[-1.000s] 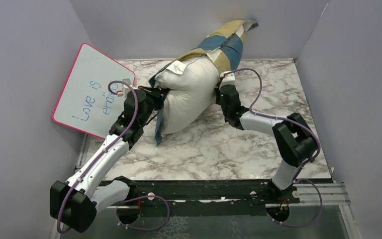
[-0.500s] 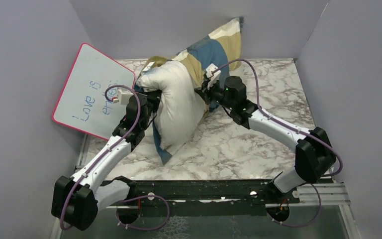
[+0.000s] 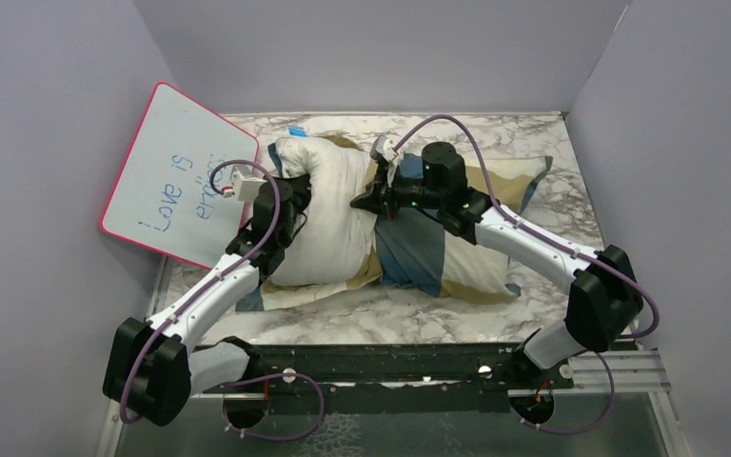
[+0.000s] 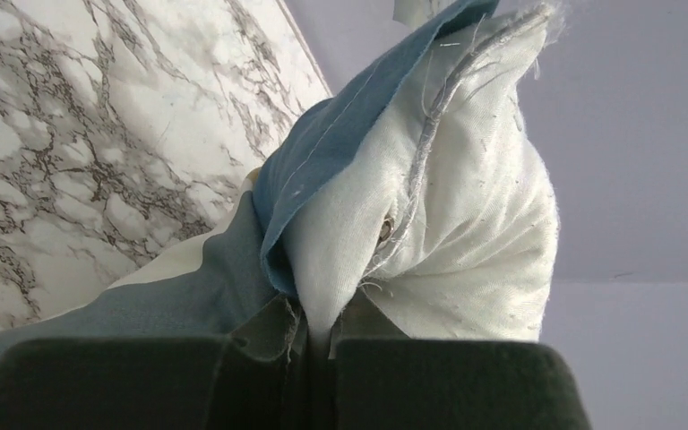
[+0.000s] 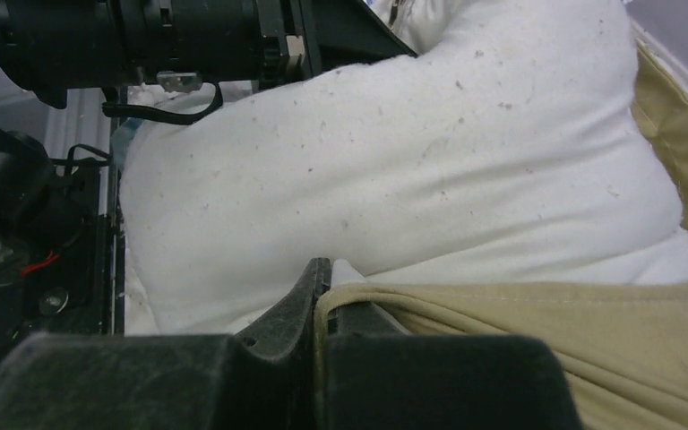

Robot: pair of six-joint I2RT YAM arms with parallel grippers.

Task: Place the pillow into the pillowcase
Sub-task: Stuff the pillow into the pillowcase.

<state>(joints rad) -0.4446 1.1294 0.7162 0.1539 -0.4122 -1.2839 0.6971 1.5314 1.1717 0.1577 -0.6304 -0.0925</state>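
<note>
White-shelled arms [image 3: 205,300], black joints [image 3: 609,305], purple cables [image 3: 438,118] looped along each, matte black left gripper [image 4: 318,349] and right gripper [image 5: 320,300]

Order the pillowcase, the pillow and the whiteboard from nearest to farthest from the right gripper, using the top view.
1. pillowcase: its tan edge is pinched in the right gripper.
2. pillow: pressed against the gripper, on its left.
3. whiteboard: far left, beyond the pillow.
</note>
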